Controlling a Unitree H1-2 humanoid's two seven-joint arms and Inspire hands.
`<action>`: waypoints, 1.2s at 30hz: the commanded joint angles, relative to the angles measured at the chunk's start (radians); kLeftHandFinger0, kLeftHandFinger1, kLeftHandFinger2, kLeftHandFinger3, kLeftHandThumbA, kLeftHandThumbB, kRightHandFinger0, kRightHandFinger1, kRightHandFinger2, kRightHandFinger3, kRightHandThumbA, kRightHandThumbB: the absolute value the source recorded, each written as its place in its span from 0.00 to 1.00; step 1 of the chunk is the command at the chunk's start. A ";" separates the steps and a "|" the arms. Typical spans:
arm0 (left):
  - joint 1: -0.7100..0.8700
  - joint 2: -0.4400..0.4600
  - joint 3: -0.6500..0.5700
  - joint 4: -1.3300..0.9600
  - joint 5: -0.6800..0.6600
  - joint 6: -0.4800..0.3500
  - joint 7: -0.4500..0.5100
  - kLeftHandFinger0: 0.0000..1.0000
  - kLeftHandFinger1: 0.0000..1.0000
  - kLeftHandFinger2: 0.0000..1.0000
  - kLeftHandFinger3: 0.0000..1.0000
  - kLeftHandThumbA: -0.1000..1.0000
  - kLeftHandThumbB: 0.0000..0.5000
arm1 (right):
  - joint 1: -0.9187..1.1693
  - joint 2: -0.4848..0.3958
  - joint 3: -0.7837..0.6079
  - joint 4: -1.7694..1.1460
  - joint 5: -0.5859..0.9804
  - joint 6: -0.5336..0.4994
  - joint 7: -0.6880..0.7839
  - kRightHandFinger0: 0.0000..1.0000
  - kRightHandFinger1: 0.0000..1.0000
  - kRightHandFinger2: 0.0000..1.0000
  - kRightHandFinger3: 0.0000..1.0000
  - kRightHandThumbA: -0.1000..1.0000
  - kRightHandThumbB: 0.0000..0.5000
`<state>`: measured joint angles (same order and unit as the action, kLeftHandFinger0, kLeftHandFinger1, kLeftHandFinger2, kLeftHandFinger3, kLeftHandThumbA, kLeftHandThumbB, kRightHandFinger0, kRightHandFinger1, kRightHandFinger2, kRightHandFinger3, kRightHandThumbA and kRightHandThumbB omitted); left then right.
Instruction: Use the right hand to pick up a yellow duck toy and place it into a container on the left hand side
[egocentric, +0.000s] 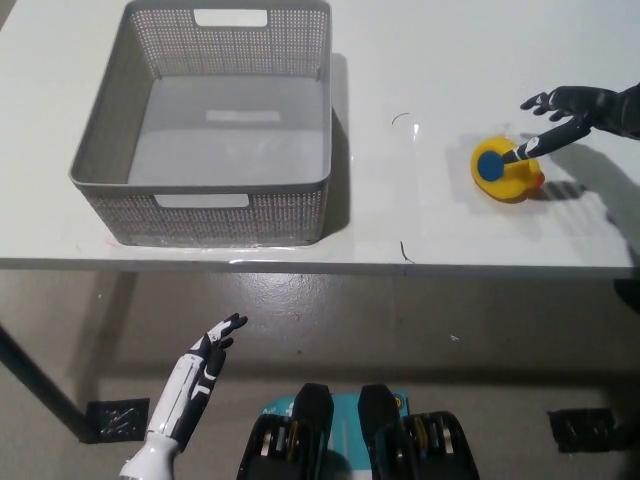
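Duck (507, 170), well right of the basket (215, 195) on the counter (420, 220), looks light, smooth and rounded (likely slippery), so the spread right robot hand (565, 112) should straddle its body.

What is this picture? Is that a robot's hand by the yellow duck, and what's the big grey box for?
You are looking down through a camera on a robot's head, so you see what the robot sees. The black hand at the right is the robot's right hand. Its fingers are spread open, and one fingertip reaches over the yellow duck toy, but it is not holding the duck yet. The duck sits on a white table. The grey basket on the left is where the duck should go; nothing is in it now. The white hand at the bottom left is the robot's other hand, resting open below the table edge, holding nothing.
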<state>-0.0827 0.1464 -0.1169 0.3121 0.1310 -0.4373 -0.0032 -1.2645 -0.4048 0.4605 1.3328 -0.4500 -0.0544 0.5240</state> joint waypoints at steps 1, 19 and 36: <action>-0.018 0.012 0.002 -0.032 0.009 -0.033 0.019 1.00 1.00 1.00 1.00 1.00 1.00 | -0.051 0.000 0.007 0.013 -0.010 -0.029 -0.004 1.00 1.00 1.00 1.00 1.00 1.00; -0.032 0.017 -0.002 -0.031 0.021 -0.033 0.019 1.00 1.00 1.00 1.00 1.00 1.00 | -0.026 0.028 0.007 0.043 -0.007 -0.010 -0.029 1.00 1.00 1.00 1.00 1.00 0.96; -0.053 0.020 -0.004 -0.033 0.030 -0.033 0.021 1.00 1.00 1.00 1.00 1.00 1.00 | 0.009 0.058 0.012 0.067 -0.024 -0.019 -0.069 1.00 1.00 1.00 1.00 1.00 0.91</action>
<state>-0.1090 0.1512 -0.1182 0.3116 0.1468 -0.4376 -0.0033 -1.2287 -0.3422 0.4742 1.3964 -0.4710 -0.0610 0.4972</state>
